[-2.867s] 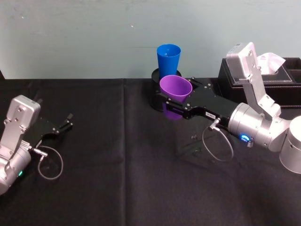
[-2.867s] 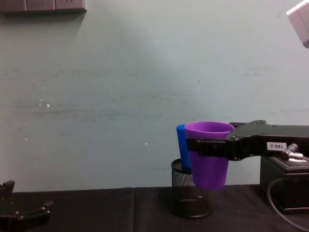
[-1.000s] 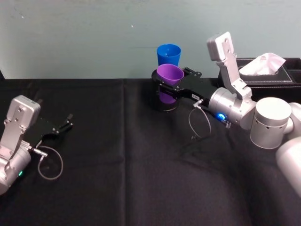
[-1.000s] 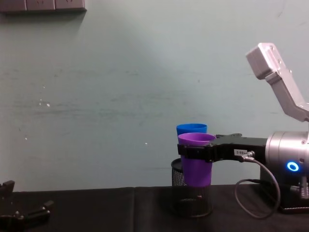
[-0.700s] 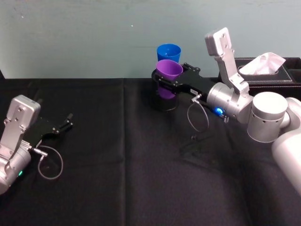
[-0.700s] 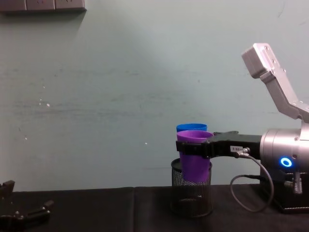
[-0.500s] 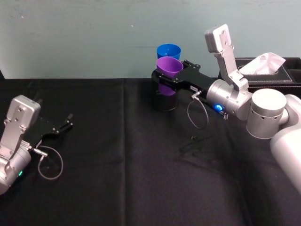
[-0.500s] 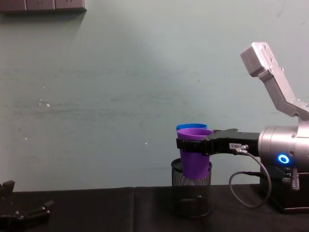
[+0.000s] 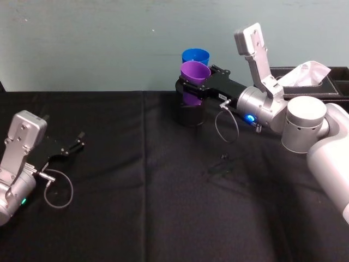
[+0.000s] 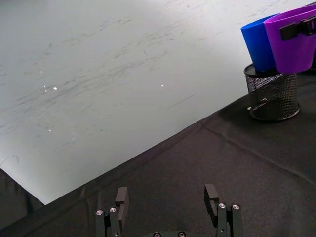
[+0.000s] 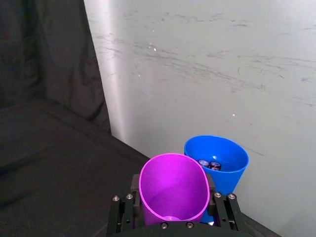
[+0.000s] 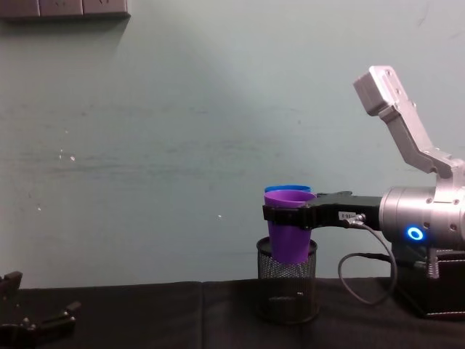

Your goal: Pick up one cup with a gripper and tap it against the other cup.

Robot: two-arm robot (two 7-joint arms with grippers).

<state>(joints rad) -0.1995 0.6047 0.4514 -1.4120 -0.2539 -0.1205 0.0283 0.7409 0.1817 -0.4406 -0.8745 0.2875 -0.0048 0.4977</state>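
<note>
Jaws of the right gripper (image 9: 191, 89) were clamped tight around the purple cup (image 9: 195, 72), held over the mesh pen holder (image 9: 188, 115) at the table's (image 9: 136, 207) far edge, apparently touching the blue cup (image 9: 195, 55) standing on top of it; the left gripper (image 9: 73, 146) lay near the left edge, fingers spread apart

Reaching in from 3 o'clock, the right gripper (image 12: 285, 214) clamps the purple cup (image 12: 290, 238). The blue cup (image 12: 288, 189) peeks out at its 12 o'clock, the mesh holder (image 12: 287, 287) at 6.

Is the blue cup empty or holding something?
Not empty: small dark items lie inside the blue cup, beside the purple cup in the right gripper.
</note>
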